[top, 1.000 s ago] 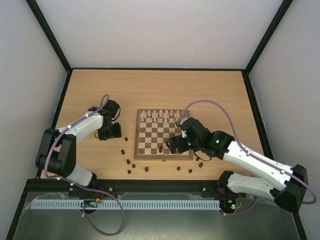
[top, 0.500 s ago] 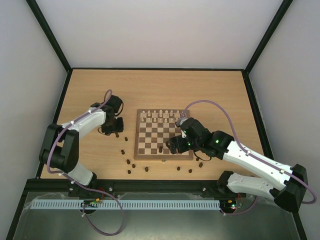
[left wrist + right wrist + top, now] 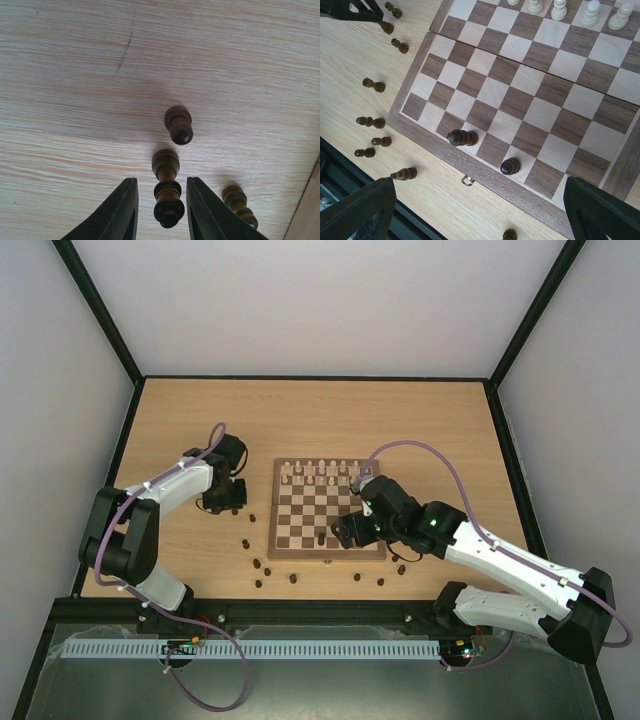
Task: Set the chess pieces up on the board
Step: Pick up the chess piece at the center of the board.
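Note:
The board [image 3: 325,555] lies mid-table, with cream chess pieces [image 3: 325,472] in its far rows and two dark pieces [image 3: 462,137] [image 3: 510,166] on near-edge squares. My left gripper [image 3: 232,500] is low over the table left of the board. In the left wrist view it [image 3: 161,182] is open, its fingers [image 3: 125,210] either side of an upright dark piece [image 3: 167,192] with gaps on both sides. My right gripper [image 3: 350,530] hovers above the board's near-right part; it [image 3: 480,210] is wide open and empty.
Several dark pieces [image 3: 258,565] lie scattered on the table left of and in front of the board. Two more [image 3: 178,124] [image 3: 239,202] stand close to the left fingers. The clasp [image 3: 467,180] sits on the board's near rim. Black frame posts border the table.
My left gripper has shifted slightly right and away, toward the pieces beside the board's left edge. The right arm has barely moved.

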Robot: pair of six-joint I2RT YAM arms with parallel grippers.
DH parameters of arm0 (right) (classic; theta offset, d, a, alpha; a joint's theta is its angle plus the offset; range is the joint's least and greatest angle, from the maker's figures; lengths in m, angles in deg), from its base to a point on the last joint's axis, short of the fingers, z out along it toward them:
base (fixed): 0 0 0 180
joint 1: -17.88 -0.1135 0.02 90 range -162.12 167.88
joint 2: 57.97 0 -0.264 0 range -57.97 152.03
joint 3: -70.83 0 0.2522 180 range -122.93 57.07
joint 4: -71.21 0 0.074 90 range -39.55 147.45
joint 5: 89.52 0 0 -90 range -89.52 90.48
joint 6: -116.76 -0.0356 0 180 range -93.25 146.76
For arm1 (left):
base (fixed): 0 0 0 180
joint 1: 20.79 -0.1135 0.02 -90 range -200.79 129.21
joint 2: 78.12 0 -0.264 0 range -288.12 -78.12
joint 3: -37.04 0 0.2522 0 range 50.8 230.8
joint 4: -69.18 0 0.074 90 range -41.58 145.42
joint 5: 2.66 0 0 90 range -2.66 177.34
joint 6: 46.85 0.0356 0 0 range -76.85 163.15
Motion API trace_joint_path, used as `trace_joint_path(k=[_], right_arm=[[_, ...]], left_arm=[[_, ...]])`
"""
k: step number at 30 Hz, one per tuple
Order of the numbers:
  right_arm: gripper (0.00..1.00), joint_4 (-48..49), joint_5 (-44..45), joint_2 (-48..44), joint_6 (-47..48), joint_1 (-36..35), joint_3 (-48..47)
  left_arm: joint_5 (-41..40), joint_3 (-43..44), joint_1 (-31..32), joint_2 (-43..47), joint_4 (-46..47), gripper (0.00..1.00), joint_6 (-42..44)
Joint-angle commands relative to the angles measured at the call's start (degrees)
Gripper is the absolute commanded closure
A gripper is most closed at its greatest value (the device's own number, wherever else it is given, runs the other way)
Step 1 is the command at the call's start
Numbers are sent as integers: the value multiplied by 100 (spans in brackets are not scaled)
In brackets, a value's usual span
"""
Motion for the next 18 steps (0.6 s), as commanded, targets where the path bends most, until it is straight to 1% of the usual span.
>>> trace_joint_path(k=[1, 5, 6, 10, 14, 18], right_arm=[[8, 7, -53, 49, 61, 25, 87], [8, 10, -62, 49, 56, 26, 93], [8, 7, -80, 51, 58, 26, 94], [8, 13, -83, 50, 58, 23, 93], [8, 13, -80, 50, 65, 22, 87], [9, 1, -48, 20, 58, 26, 77]], left_arm=[[-74, -70, 25, 104, -126, 72, 17], [-112, -84, 25, 113, -154, 77, 48], [-114, -78, 18, 113, -150, 80, 61], [-160, 2, 19, 68, -223, 98, 124], [-367, 239, 117, 319, -595, 98, 119], [-427, 923, 499, 710, -1287, 98, -20]])
